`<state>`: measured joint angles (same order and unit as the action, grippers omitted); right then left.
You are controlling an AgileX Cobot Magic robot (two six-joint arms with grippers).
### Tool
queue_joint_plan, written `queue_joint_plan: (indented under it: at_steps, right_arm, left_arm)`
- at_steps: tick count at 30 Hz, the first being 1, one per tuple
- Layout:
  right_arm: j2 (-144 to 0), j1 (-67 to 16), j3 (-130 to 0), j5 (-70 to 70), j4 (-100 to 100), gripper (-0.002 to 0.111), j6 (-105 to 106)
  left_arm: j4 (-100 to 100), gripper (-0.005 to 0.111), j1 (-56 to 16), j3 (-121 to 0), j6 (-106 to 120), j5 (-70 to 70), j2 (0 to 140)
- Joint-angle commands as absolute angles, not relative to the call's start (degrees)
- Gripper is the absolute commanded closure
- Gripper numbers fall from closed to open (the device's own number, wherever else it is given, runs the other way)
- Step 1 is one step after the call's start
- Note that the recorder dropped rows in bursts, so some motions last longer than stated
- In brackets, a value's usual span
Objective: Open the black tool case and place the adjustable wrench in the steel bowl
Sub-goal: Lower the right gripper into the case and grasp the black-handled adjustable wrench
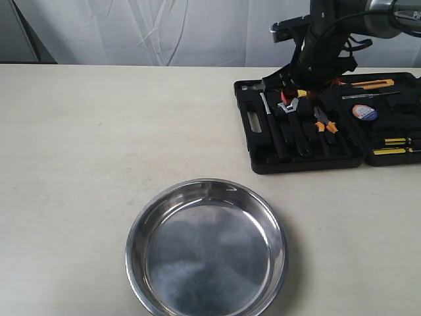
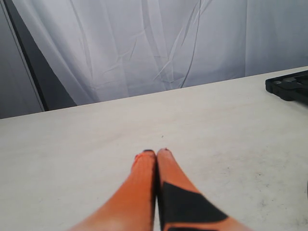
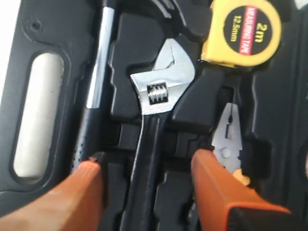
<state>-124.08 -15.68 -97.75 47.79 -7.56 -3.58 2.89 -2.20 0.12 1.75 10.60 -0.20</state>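
Right pincer straddles the adjustable wrench, handle end cut off.

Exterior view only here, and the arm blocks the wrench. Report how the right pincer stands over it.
Observer: The right pincer is open, straddling the handle of the adjustable wrench, not closed on it.
Operator: Name its neighbours.
Observer: The hammer lies on one side, the pliers on the other, and a yellow tape measure sits by its head.
Operator: Now the other arm.
Observer: The left pincer is shut, holding nothing, above the table.
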Motion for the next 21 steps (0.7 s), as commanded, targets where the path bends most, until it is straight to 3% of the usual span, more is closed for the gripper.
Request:
queue_joint_plan:
  at_steps: [1,6,10,13,17,21]
  right_arm:
    - [-125.58,-15.38,-97.97,45.17,-7.02,0.057,-2.99]
    - [-125.45,-15.38,-97.97,40.34,-2.96,0.063,-1.32]
    - [-125.56,-15.48,-97.97,47.25,13.08,0.09,21.82]
    - [-125.56,-15.36,-97.97,56.66,13.99,0.109,21.8]
    - [-125.37,-15.36,-97.97,62.37,3.37,0.108,11.63]
    - [-125.33,-15.36,-97.97,57.77,-19.09,0.108,-11.25]
  left_arm:
    - [2.71,0.106,-2.44,0.0,1.72,10.36,0.0]
    - [2.71,0.106,-2.44,0.0,1.72,10.36,0.0]
    - [2.71,0.106,-2.44,0.0,1.72,10.36,0.0]
    - [2.71,0.106,-2.44,0.0,1.72,10.36,0.0]
    - [2.71,0.106,-2.44,0.0,1.72,10.36,0.0]
    - [2.71,0.106,-2.44,0.0,1.72,10.36,0.0]
